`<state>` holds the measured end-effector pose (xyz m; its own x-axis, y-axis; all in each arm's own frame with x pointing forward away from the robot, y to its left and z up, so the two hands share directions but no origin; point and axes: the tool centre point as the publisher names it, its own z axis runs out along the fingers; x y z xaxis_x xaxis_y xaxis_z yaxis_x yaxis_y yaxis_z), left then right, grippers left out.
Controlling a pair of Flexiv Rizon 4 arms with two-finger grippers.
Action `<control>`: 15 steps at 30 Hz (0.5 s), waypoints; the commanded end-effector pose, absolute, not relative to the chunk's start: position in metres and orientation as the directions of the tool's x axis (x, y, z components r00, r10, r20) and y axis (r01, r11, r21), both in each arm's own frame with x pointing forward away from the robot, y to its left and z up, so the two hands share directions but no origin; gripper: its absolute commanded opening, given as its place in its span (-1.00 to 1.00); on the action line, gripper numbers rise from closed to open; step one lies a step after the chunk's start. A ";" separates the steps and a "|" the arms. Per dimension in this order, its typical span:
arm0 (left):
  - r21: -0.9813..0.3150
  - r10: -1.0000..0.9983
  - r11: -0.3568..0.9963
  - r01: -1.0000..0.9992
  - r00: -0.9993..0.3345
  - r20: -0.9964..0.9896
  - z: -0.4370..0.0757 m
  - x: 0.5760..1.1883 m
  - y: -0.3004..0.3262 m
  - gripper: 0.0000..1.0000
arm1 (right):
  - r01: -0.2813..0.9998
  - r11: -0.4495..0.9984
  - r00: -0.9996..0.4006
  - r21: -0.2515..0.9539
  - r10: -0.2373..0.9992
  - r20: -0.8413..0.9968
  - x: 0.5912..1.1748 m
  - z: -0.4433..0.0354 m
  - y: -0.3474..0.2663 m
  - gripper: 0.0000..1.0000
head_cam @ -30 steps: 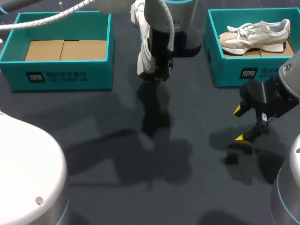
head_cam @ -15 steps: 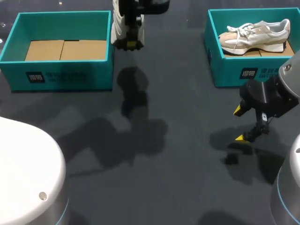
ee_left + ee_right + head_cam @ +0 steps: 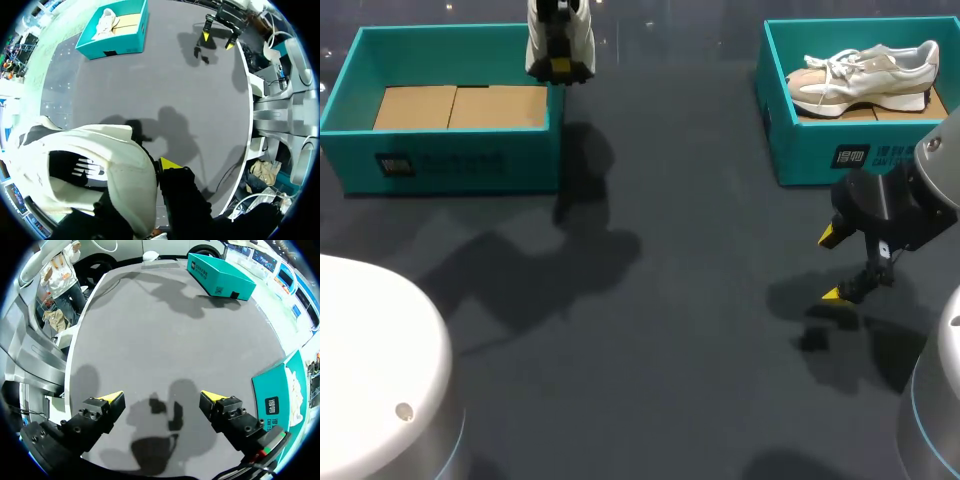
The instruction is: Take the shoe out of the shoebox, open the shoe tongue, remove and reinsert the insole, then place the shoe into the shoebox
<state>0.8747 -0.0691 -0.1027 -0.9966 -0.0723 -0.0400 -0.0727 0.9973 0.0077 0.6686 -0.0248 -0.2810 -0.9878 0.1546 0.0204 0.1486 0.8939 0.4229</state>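
A white shoe hangs at the far edge of the head view, over the near-right corner of the empty left teal shoebox. My left gripper is shut on the shoe. In the left wrist view the shoe covers one finger, and only one yellow fingertip shows beside it. A second white shoe lies in the right teal shoebox. My right gripper stands open low over the table in front of that box, with nothing between its fingers.
In the right wrist view, the left shoebox is far ahead and the right shoebox is close beside my right gripper. The left wrist view shows the dark table far below and the right shoebox.
My left arm has carried the shoe from the table's middle leftward and farther back, up to the left shoebox's corner. The right arm has not moved.
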 end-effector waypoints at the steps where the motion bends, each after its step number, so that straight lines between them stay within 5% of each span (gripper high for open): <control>1: -0.001 -0.071 0.997 -0.071 -0.996 -0.047 -0.102 0.872 -0.066 -1.00 | 0.149 0.895 -0.988 0.421 0.156 0.018 0.667 -0.282 -0.024 1.00; 15: -0.030 -0.026 0.999 -0.028 -0.998 0.056 -0.114 0.959 0.029 -1.00 | 0.149 0.895 -0.988 0.421 0.156 0.018 0.667 -0.282 -0.024 1.00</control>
